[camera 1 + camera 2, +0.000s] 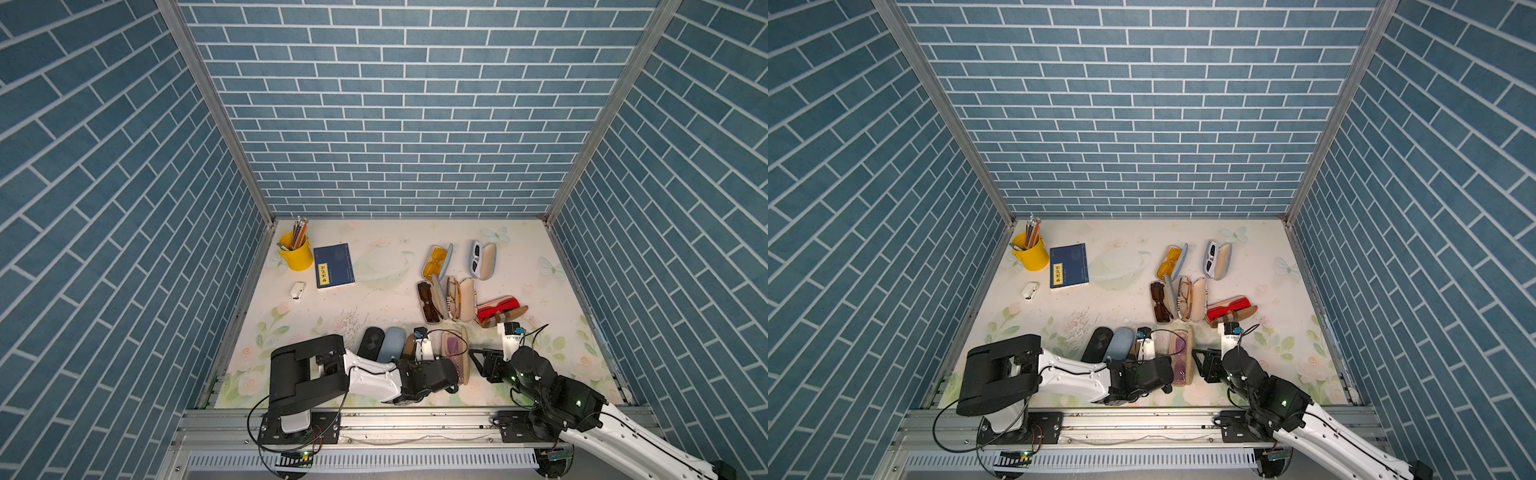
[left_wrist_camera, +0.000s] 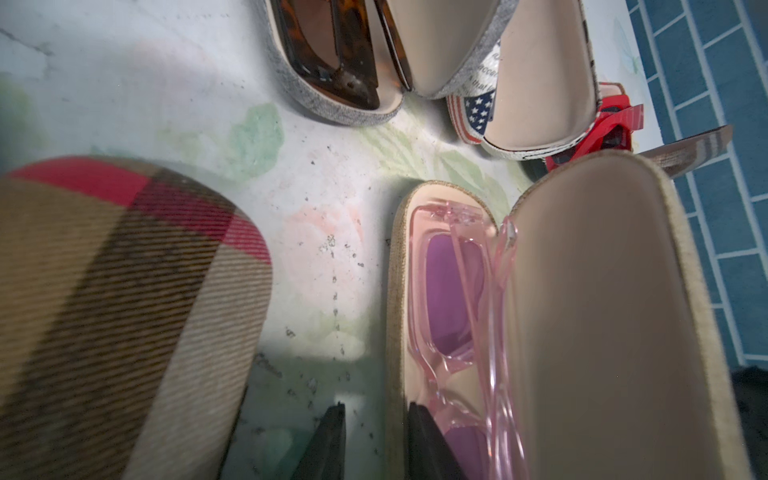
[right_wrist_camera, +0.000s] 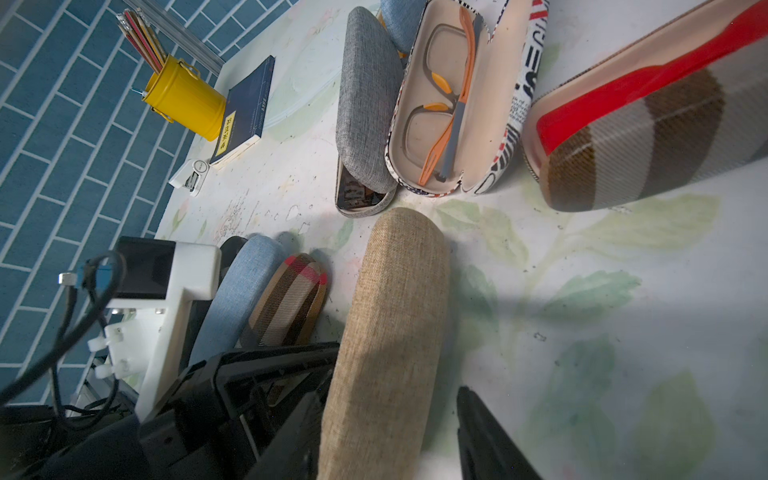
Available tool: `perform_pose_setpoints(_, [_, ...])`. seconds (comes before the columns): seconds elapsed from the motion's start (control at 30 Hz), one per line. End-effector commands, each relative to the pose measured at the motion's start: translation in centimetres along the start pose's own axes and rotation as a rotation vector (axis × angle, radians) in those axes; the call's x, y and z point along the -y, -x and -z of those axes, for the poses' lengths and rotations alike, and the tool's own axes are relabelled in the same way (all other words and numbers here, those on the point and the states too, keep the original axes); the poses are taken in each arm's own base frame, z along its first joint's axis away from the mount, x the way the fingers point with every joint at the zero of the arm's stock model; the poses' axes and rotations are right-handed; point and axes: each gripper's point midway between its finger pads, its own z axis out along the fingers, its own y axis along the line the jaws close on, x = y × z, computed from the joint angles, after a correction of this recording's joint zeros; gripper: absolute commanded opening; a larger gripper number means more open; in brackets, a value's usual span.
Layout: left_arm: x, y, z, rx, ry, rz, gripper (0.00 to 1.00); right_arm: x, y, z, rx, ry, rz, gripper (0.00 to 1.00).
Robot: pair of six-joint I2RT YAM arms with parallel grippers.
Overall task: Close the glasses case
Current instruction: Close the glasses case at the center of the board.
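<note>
The glasses case is tan burlap and lies open near the table's front, between my two arms. Pink glasses lie in its base, and its lid stands roughly upright beside them. My left gripper is open and straddles the base's near rim: one finger is over the table, the other inside above the glasses. My right gripper is open round the lid's burlap outside. One finger stands clear of the lid. The other finger shows at the lid's left side.
A plaid case, a denim case and a black case lie shut just left of the left gripper. Several open cases with glasses sit behind. A yellow pencil cup and a blue book stand at the back left.
</note>
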Motion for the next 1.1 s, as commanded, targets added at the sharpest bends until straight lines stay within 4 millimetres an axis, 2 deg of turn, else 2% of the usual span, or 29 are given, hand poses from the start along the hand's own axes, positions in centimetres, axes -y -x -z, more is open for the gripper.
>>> perform_pose_setpoints(0.0, [-3.9,-1.6,-0.6,-0.058,0.148,-0.119,0.27,-0.1,0.0,0.2,0.0,0.004,0.011,0.51])
perform_pose_setpoints(0.2, [-4.0,-1.9,-0.8,-0.063,0.144,-0.12,0.21,-0.4,-0.3,-0.1,-0.009,0.031,0.013,0.5])
perform_pose_setpoints(0.47, [-3.4,-1.8,-0.9,-0.067,0.126,-0.12,0.2,-2.3,-1.0,-0.9,-0.032,0.142,0.02,0.45])
perform_pose_setpoints(0.67, [-3.4,-2.0,-0.9,-0.071,0.116,-0.115,0.19,-1.9,-1.8,-1.6,-0.05,0.141,0.017,0.41])
perform_pose_setpoints(1.07, [-2.8,-2.5,-1.5,-0.082,0.094,-0.12,0.16,-1.7,-2.5,-2.7,-0.08,0.123,0.03,0.41])
